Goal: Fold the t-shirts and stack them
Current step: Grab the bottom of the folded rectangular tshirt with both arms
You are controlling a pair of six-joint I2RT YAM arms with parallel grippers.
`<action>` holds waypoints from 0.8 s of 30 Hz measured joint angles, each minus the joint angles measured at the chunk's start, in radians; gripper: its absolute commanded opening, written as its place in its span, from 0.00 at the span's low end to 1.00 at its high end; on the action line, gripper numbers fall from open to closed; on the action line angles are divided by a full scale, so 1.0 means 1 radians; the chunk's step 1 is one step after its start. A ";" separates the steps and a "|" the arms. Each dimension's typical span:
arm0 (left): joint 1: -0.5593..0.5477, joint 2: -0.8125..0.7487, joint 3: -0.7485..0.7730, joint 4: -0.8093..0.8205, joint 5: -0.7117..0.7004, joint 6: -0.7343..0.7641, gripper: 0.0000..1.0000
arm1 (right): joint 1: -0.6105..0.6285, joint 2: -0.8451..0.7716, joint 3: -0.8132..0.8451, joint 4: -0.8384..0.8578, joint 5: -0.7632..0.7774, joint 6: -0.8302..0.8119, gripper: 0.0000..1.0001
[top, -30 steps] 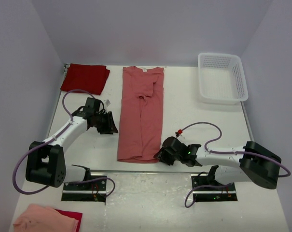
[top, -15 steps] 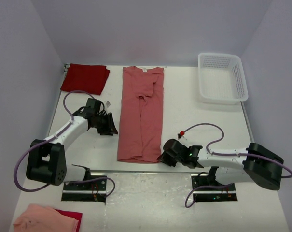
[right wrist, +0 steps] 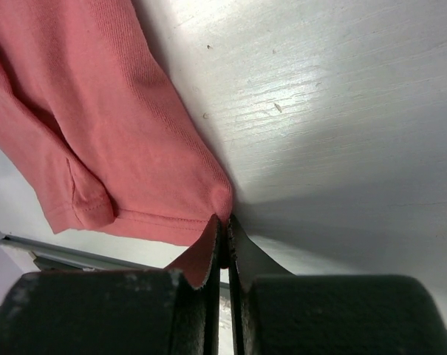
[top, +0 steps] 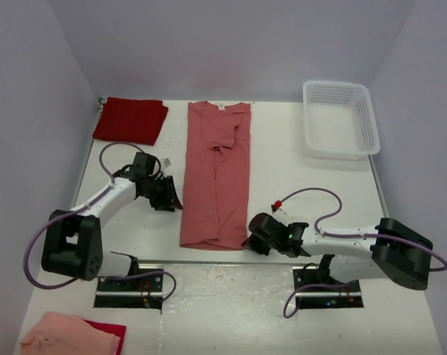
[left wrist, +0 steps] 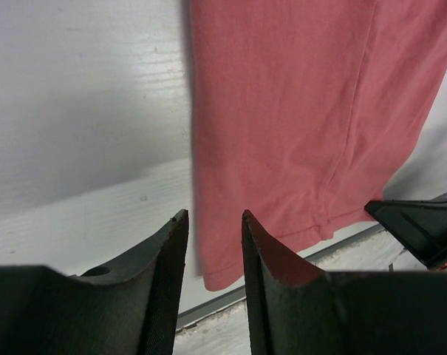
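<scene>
The salmon t-shirt lies as a long strip down the middle of the table, neck label at the far end. The folded crimson t-shirt rests at the back left. My right gripper sits at the strip's near right corner. In the right wrist view it is shut, with the hem corner of the salmon t-shirt pinched at its tips. My left gripper is low beside the strip's left edge. It stands open and empty, and the salmon t-shirt edge lies just beyond its fingertips.
A white mesh basket stands at the back right. Peach-pink cloth lies off the table at the near left. The table's front edge runs just in front of the shirt's hem. A small white tag is attached to the left arm.
The right gripper has closed from partly open onto the shirt's near right corner. The left gripper has edged slightly toward the shirt's left edge, still open.
</scene>
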 measured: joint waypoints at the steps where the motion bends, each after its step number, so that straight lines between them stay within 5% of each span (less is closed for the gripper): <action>1: 0.000 0.001 -0.005 -0.005 0.014 -0.002 0.38 | 0.001 0.002 0.003 -0.004 0.002 -0.002 0.00; 10: -0.007 -0.076 -0.055 -0.106 0.048 -0.035 0.56 | 0.003 0.001 0.000 0.003 0.004 -0.014 0.00; 24: -0.162 -0.153 -0.222 -0.100 0.028 -0.182 0.45 | 0.003 -0.044 -0.044 0.036 0.004 -0.023 0.00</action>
